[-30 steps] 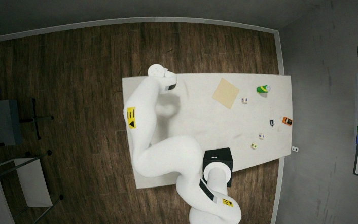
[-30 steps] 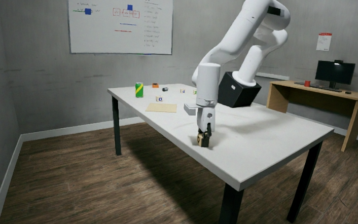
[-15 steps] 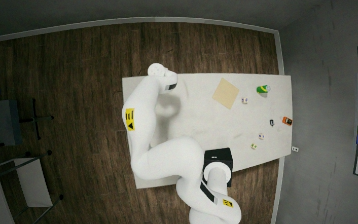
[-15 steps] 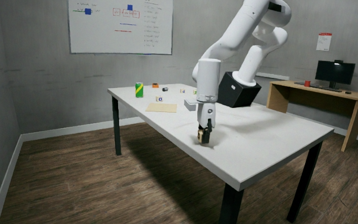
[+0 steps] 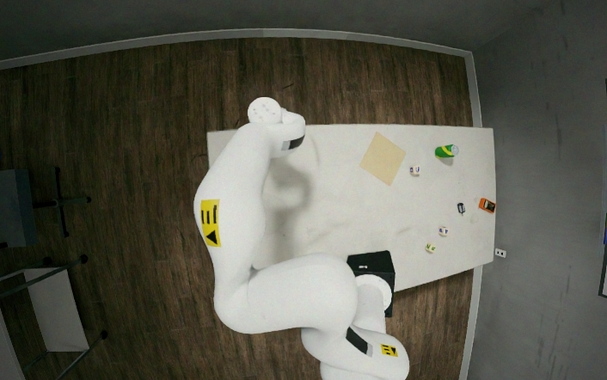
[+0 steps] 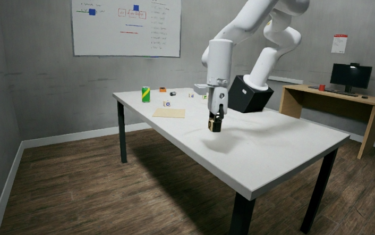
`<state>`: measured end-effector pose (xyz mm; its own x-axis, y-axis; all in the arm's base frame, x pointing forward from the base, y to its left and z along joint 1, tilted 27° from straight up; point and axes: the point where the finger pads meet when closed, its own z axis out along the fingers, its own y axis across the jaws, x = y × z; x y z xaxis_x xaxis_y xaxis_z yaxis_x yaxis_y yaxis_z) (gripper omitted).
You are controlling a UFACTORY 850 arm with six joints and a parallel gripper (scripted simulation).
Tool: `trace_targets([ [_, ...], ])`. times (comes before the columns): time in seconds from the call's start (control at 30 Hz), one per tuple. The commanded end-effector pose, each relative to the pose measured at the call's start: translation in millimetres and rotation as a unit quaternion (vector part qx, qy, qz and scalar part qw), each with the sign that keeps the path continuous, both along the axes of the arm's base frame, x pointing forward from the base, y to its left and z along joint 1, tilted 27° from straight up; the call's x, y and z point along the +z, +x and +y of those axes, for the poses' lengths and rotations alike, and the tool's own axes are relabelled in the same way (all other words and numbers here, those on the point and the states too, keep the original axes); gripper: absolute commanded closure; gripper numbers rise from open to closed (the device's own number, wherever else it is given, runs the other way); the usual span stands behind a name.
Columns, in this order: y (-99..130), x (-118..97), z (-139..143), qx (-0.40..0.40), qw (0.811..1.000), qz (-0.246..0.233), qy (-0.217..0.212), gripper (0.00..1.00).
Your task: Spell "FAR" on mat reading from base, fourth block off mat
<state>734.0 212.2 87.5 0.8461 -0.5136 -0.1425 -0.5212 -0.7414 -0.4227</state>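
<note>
My gripper (image 6: pixel 214 125) points straight down over the near half of the white table and is shut on a tan letter block (image 6: pixel 212 126), holding it a little above the table top. In the overhead view the arm hides both the gripper and this block. The tan mat (image 5: pixel 382 157) lies farther along the table and also shows in the side view (image 6: pixel 169 112); nothing lies on it. One block with blue print (image 5: pixel 414 169) sits just off the mat's edge. Two more blocks, one with blue print (image 5: pixel 443 230) and one with green print (image 5: pixel 430 247), lie close together near the robot-side edge. The letters are too small to read.
A green and yellow can (image 5: pixel 445 150) stands beyond the mat. A small dark object (image 5: pixel 461 208) and an orange object (image 5: pixel 487 205) lie near the far end of the table. The robot's black base box (image 5: pixel 371 266) sits at the table's edge.
</note>
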Motion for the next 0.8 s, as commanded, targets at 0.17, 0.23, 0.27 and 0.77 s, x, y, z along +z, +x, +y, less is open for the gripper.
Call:
trace_targets([
  [0.17, -0.7, 6.6, -3.0, 0.000, 1.000, 0.000, 0.000, 0.59],
  [0.23, -0.7, 6.6, -3.0, 0.000, 1.000, 0.000, 0.000, 0.59],
  [0.27, -0.7, 6.0, -4.2, -0.002, 1.000, 0.000, 0.000, 0.59],
  [0.77, -12.5, -63.5, -147.1, -0.197, 0.976, 0.094, 0.013, 0.59],
])
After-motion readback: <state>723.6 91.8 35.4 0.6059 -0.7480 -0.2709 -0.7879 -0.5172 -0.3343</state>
